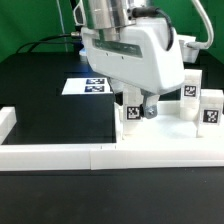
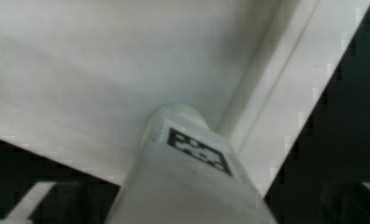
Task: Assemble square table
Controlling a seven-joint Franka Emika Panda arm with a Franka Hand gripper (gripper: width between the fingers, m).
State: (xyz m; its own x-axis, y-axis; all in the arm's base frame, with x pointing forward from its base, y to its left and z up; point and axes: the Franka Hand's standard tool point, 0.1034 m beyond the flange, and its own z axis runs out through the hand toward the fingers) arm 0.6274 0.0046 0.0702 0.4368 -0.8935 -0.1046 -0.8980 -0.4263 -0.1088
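Note:
In the exterior view my gripper [image 1: 138,107] is low over the white square tabletop [image 1: 165,133], which lies at the front right against the border wall. It is open around a white table leg [image 1: 130,114] with a black-and-white tag, upright near the tabletop's left corner. In the wrist view the same leg [image 2: 196,160] runs up from between my jaws [image 2: 191,208], its tag facing the camera. Behind it are the tabletop's flat inside [image 2: 93,90] and its raised rim [image 2: 280,80]. Two more tagged legs [image 1: 190,94] [image 1: 211,109] stand upright at the tabletop's right side.
A long low white border wall [image 1: 90,156] runs along the front and turns up at the exterior view's left [image 1: 7,124]. The marker board [image 1: 86,86] lies flat behind the arm. The table is black, with a green backdrop behind it.

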